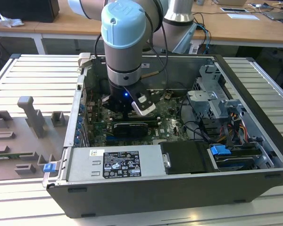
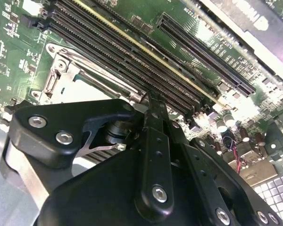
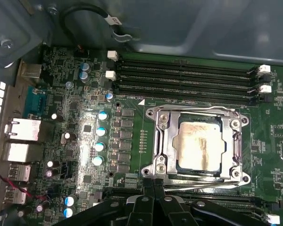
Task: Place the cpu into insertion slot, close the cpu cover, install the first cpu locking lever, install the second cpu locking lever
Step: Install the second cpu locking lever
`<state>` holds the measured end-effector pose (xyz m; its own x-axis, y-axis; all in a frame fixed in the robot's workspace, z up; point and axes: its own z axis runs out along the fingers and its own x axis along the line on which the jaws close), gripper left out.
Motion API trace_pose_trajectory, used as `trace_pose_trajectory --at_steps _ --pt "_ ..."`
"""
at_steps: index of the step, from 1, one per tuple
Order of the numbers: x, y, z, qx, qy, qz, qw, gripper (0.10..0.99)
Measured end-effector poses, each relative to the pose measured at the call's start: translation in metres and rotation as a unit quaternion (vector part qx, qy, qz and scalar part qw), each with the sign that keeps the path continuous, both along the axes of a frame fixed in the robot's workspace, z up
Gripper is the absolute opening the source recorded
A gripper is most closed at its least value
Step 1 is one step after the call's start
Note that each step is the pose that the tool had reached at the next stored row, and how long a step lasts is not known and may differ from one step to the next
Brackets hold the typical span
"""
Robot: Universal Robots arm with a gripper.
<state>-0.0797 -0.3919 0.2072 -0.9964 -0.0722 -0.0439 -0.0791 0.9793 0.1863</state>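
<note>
Item: cpu (image 3: 200, 145), pale silver-grey square, seated flat in the insertion slot (image 3: 197, 143) on the green circuit board (image 3: 132, 141); its top face shows through the cut-out of the cpu cover (image 3: 167, 141), which lies closed flat over it.

Cover: silver metal frame with screws at its corners; thin metal locking levers (image 3: 198, 176) run along the socket's edges, one lying along the edge nearest the hand. Whether they are latched cannot be told. In the second wrist view a corner of the socket frame (image 2: 61, 75) shows beside the hand's black linkage.

Hand (image 3: 153, 181): black, fingers pressed together with tips meeting, holding nothing, poised at the socket's edge by the nearest lever; whether the tips touch it cannot be told. In the second wrist view the closed fingertips (image 2: 153, 101) sit against the near end of the long black memory slots (image 2: 132, 56).

Surroundings: four memory slots (image 3: 184, 80) with white clips lie beyond the socket; a row of blue-topped capacitors (image 3: 101, 136) stands beside it; rear ports (image 3: 21, 141) line the board's edge.

Housing: open computer case (image 1: 179, 188) lying on a slatted metal surface (image 1: 33, 75); the arm (image 1: 125, 42) reaches down into it, hand (image 1: 127, 115) over the board. Grey fixture blocks (image 1: 28, 117) sit on the surface at the exterior view's left
</note>
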Motion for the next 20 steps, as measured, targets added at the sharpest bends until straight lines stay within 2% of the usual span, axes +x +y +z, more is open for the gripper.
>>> trace_pose_trajectory --at_steps 5,6,10,20 --pt "-0.0001 -0.0018 -0.0002 0.0065 0.0001 0.0 1.0 0.106" --pt "0.0 -0.0018 -0.001 0.0119 0.0 0.0 0.9999 0.106" --pt "-0.0001 -0.0018 -0.0028 0.0182 0.0 0.0 0.9998 0.106" --pt "-0.0006 -0.0018 -0.007 0.0227 0.0 0.0 0.9997 0.106"
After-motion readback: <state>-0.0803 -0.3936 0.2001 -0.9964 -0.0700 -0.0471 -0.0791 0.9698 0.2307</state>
